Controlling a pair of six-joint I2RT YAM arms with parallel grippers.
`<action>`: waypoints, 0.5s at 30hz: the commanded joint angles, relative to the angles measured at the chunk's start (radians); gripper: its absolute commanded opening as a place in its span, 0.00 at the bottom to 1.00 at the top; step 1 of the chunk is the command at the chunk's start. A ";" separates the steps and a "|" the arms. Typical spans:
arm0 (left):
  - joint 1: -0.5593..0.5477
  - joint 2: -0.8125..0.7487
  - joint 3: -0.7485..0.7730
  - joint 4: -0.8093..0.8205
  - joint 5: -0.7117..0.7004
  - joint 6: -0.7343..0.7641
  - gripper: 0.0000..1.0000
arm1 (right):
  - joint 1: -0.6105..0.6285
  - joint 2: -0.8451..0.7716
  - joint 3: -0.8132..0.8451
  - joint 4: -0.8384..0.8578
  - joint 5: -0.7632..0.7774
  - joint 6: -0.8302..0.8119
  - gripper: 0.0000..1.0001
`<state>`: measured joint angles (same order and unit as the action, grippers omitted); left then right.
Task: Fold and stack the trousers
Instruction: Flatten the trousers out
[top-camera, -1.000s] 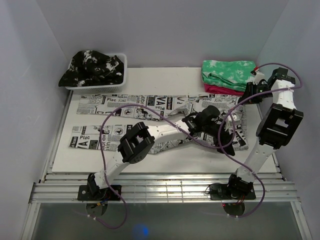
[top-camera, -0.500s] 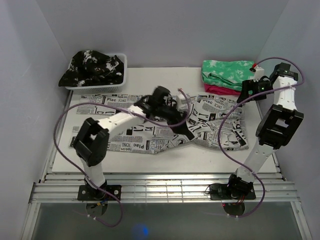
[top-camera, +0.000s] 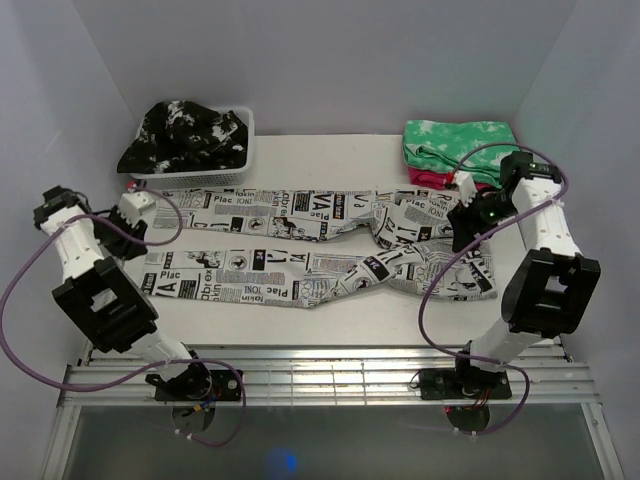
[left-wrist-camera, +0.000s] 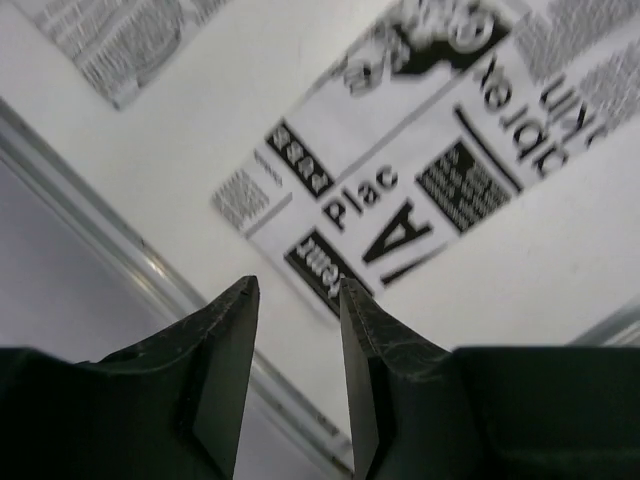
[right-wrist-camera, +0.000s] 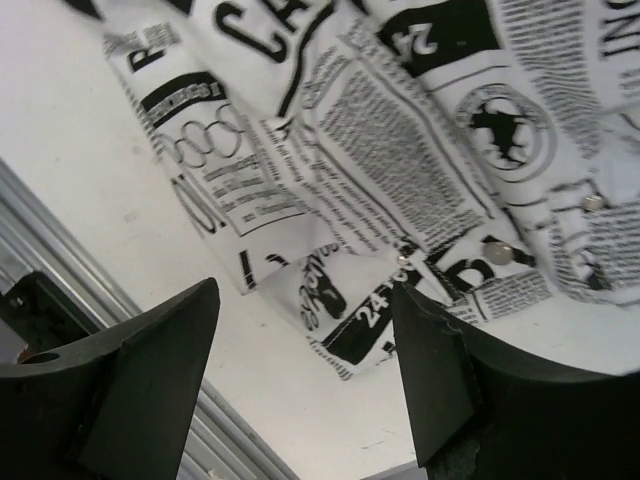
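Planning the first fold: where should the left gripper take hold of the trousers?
Likely the end hem of the leg cuff, coming from the left. The trousers lie flat with both leg ends toward the left gripper, which hovers open above that free edge, easy to pinch.

- The top camera looks down from above and behind the arms, far enough back to take in the whole table (top-camera: 400, 320) and the spread trousers (top-camera: 300, 265).
- The left wrist camera looks past the left gripper (left-wrist-camera: 298, 290), close over one leg end and the table's metal rail (left-wrist-camera: 130, 250).
- The right wrist camera looks past the right gripper (right-wrist-camera: 305, 290), close over the waist end with its studs (right-wrist-camera: 500, 252).
- All three views share the trousers.
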<state>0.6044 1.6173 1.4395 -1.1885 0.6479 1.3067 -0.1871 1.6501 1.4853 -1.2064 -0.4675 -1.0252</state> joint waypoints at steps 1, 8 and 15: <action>0.116 -0.057 -0.051 -0.214 -0.089 0.547 0.49 | 0.070 -0.113 -0.107 0.002 0.035 -0.116 0.75; 0.196 -0.046 -0.209 -0.148 -0.139 0.847 0.60 | 0.420 -0.260 -0.288 0.197 0.039 -0.170 0.82; 0.198 -0.097 -0.425 0.013 -0.185 1.031 0.58 | 0.820 -0.256 -0.382 0.363 0.107 -0.157 0.79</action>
<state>0.7975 1.5951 1.0687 -1.2400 0.4770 1.9381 0.5301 1.3941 1.1381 -0.9409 -0.3950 -1.1629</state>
